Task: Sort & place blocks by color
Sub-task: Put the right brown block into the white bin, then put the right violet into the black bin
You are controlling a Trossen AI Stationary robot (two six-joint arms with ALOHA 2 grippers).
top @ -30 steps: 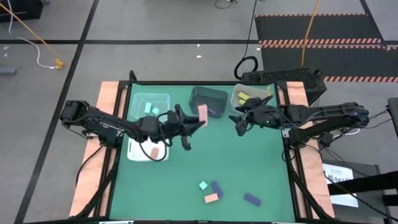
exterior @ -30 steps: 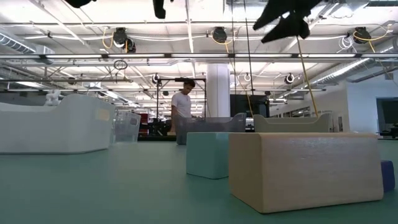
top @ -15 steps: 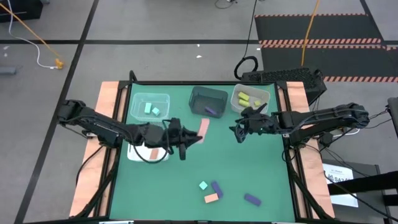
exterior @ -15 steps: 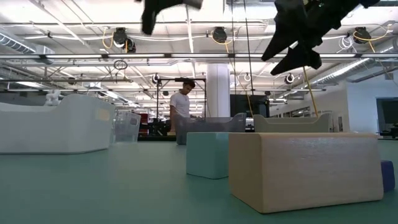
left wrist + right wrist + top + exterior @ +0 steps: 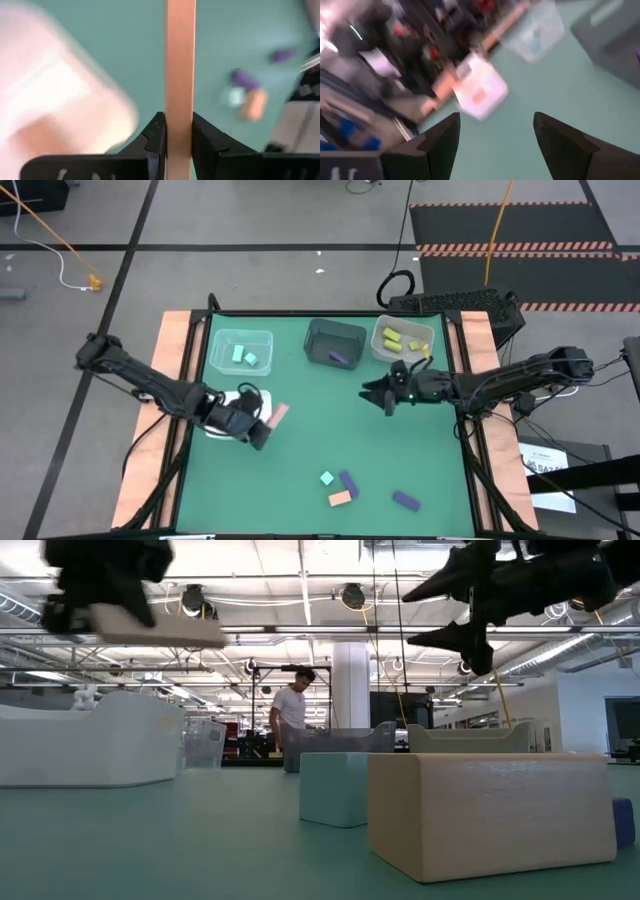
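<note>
- Green worktop (image 5: 300, 460) carried everything you were working with, and it was the biggest thing in the high view.
- Four containers stood along its far and left side: a clear bin (image 5: 241, 352) with two mint blocks, a dark bin (image 5: 335, 340) with one purple block, a second clear bin (image 5: 402, 338) with three yellow-green blocks, and a flat white tray (image 5: 222, 428) at the left edge, mostly hidden by your left arm.
- Your left claw (image 5: 255, 428) was clenched on a long salmon bar (image 5: 278, 414), which stuck out beyond the fingertips with its long axis crosswise to the fingers.
- That bar hung above the worktop just beside the tray's right edge, with the tray lying back toward the left arm's base; my judgement is that the coming move turned on carrying the bar that short way over the tray.
- Your right claw (image 5: 388, 397) was released, holding nothing, and hovered over mid-worktop in front of the yellow-green bin.
- Four loose blocks waited near the front edge: one mint cube (image 5: 327, 478), one salmon block (image 5: 341, 498) and two purple pieces (image 5: 348, 483) (image 5: 405, 500); the right arm looked the nearer one to them.
</note>
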